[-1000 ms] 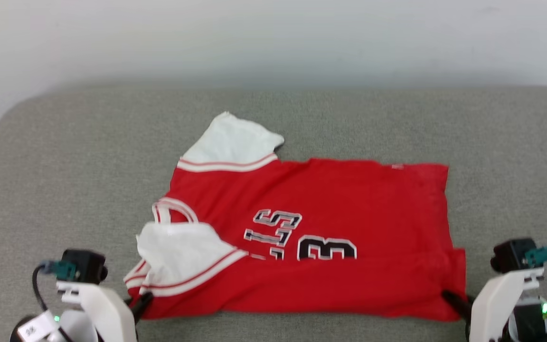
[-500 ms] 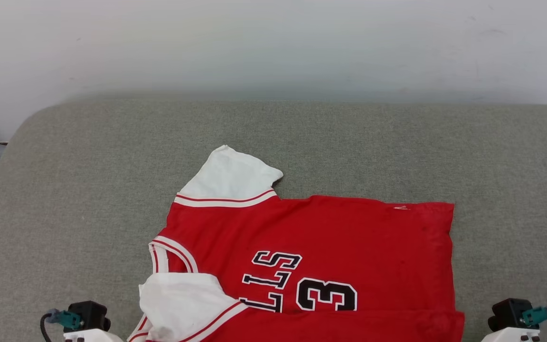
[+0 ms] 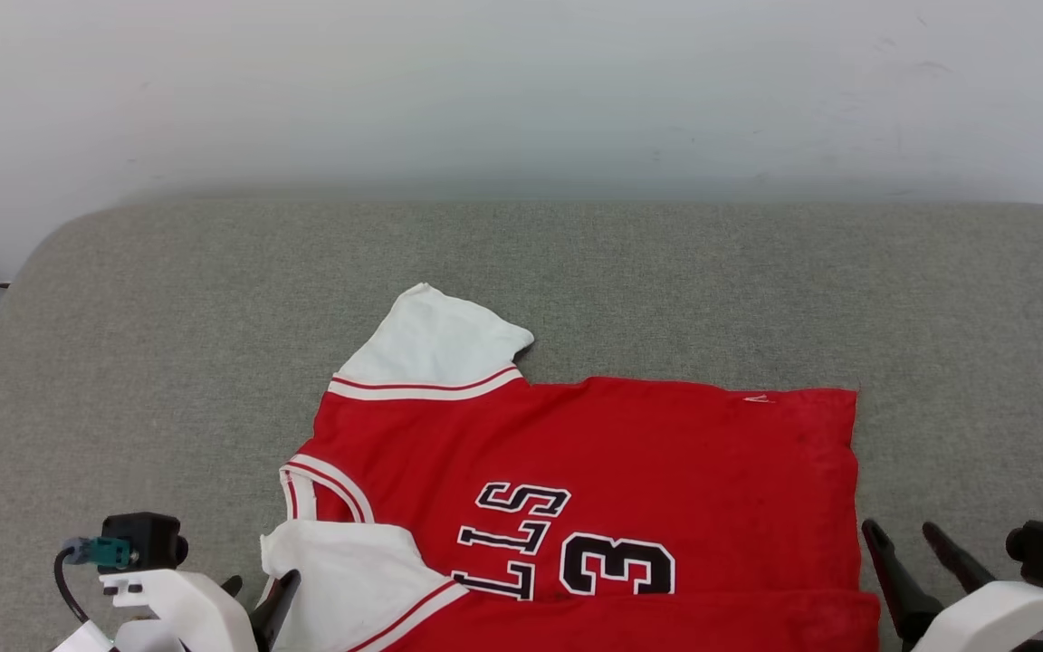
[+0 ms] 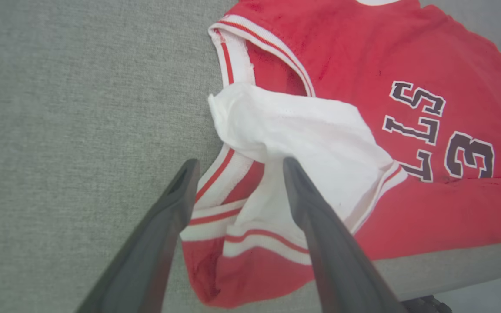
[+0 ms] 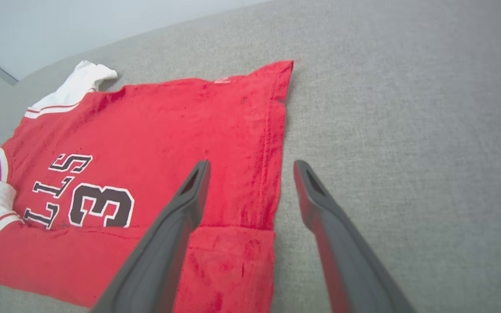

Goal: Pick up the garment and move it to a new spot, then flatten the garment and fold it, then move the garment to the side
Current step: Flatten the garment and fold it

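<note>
Garment (image 3: 630, 471) lengthwise left-right on grey padded surface (image 3: 214, 317), collar left, hem right, near edge folded over; white wall beyond. Left claw (image 3: 261, 584), right claw (image 3: 898, 528) wide, empty.

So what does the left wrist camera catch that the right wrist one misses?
Left wrist: the left pincer, open over the bunched corner beneath the folded white sleeve. Right wrist: the right pincer, open astride the stitched hem, with the pale wall behind. Both: the red jersey, its number 3 and the grey cushion.
</note>
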Robot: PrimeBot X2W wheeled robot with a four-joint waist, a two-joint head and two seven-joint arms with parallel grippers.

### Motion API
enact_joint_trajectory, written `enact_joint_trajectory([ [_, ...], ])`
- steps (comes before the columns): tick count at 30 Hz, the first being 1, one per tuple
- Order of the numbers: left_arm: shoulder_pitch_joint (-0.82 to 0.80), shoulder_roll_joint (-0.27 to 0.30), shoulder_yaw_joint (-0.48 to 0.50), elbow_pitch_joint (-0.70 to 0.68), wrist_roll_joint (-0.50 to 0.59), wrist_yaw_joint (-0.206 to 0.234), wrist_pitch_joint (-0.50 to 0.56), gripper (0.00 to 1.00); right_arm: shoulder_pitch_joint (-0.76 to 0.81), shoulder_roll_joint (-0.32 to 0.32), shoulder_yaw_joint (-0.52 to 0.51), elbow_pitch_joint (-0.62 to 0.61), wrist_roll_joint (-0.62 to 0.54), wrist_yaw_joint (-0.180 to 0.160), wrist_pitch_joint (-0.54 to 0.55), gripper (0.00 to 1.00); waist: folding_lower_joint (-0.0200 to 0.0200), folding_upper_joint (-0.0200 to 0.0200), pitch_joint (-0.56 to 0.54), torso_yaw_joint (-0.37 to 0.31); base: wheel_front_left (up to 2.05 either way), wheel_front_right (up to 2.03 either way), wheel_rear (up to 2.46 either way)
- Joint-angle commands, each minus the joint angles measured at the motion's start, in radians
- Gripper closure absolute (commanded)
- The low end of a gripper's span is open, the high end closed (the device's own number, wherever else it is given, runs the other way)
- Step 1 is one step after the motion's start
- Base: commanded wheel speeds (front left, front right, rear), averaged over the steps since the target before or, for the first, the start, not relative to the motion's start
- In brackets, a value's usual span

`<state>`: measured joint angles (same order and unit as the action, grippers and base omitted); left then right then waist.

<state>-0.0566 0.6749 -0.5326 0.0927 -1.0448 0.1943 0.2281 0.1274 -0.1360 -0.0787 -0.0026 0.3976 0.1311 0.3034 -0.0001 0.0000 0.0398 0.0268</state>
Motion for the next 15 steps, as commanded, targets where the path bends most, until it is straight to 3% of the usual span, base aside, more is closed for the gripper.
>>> enact_joint_trajectory([
  [1, -0.016, -0.001, 0.001, -0.006, 0.004, 0.001, -0.003, 0.00, -0.010, 0.007, -0.001, -0.005, -0.006, -0.001, -0.024, 0.00, 0.0001, 0.0000, -0.001, 0.001, 0.00, 0.00, 0.00],
  [6, -0.074, 0.003, 0.011, -0.036, 0.083, 0.028, -0.071, 0.00, -0.055, 0.022, -0.012, -0.031, -0.074, -0.001, -0.160, 0.00, 0.0001, 0.0000, 0.011, -0.001, 0.00, 0.00, 0.00],
  [15, -0.235, -0.035, 0.039, -0.009, 0.200, 0.048, -0.210, 0.00, -0.164, 0.026, 0.023, -0.118, -0.177, -0.001, -0.231, 0.00, 0.0001, 0.0000, 0.133, -0.029, 0.00, 0.00, 0.00],
])
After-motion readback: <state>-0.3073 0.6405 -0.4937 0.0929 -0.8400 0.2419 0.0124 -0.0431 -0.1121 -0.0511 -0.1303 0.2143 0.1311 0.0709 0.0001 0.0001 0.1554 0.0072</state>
